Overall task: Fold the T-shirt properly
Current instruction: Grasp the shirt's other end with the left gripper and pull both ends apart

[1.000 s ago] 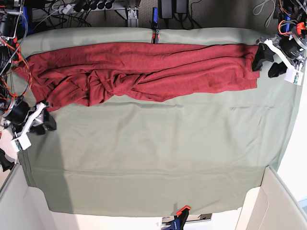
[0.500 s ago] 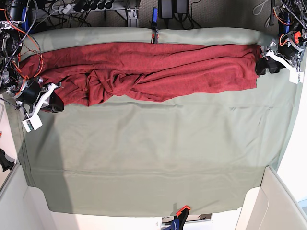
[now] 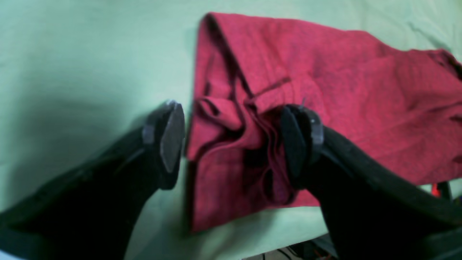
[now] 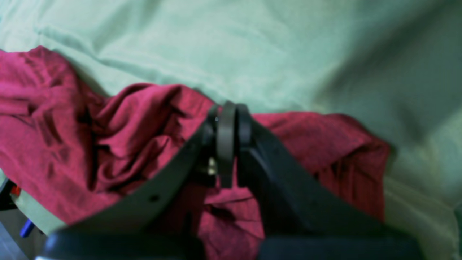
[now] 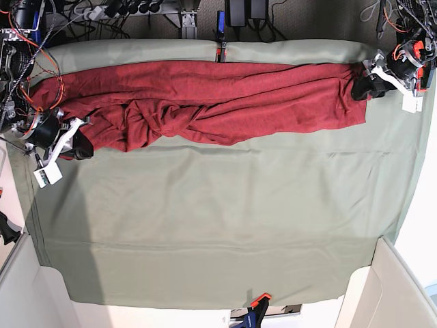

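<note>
— Where's the T-shirt lying?

— Stretched out long across the far half of the pale green table cloth, close to the cloth's far edge. It's dark red, bunched and twisted into ropey folds around its middle, flatter toward the end where the left gripper sits. The near half of the cloth is bare fabric with a few soft creases.

— What's the left gripper doing?

— It's at one end of the shirt, and its 2 black fingers stand wide apart. In the left wrist view one finger is over the green cloth just beside the shirt's edge, and the other is over the red fabric, so a crumpled, folded corner of the shirt lies between them. Nothing is clamped.

— And the right gripper?

— At the opposite end of the shirt, on the shirt's near edge. Its fingers are pressed together, pads meeting. In the right wrist view they sit over rumpled red fabric, but the picture is blurred and I can't tell whether any cloth is caught between them.

— Anything else near the cloth?

— An orange-handled clamp at the cloth's near edge, and another clamp at its far edge, just beyond the shirt.
</note>
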`<action>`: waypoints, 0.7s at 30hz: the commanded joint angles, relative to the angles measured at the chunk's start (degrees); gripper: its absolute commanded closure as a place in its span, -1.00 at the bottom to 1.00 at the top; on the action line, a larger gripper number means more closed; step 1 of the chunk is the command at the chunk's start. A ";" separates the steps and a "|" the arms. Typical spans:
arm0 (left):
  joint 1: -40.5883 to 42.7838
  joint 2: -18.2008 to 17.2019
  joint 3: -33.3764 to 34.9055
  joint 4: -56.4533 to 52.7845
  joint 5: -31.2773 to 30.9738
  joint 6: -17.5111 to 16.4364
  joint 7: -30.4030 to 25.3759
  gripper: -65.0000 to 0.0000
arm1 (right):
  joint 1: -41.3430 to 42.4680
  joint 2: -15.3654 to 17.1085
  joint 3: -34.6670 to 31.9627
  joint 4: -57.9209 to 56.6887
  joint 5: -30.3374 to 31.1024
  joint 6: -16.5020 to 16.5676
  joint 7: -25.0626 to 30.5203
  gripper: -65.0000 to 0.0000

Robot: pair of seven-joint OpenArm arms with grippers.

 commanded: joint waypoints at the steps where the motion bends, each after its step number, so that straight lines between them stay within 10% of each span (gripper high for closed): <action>1: -0.26 -1.07 0.17 0.63 -0.76 -0.68 -0.15 -0.36 | 0.92 0.76 0.31 0.96 1.07 0.35 1.09 1.00; 16: -0.24 1.14 7.65 0.63 3.08 -1.07 -1.86 -0.28 | 0.92 0.76 0.31 0.96 1.07 0.35 1.09 1.00; 21: -0.24 1.09 7.67 0.63 3.65 -1.11 -6.73 0.71 | 0.92 0.76 0.31 0.96 1.07 0.35 1.11 1.00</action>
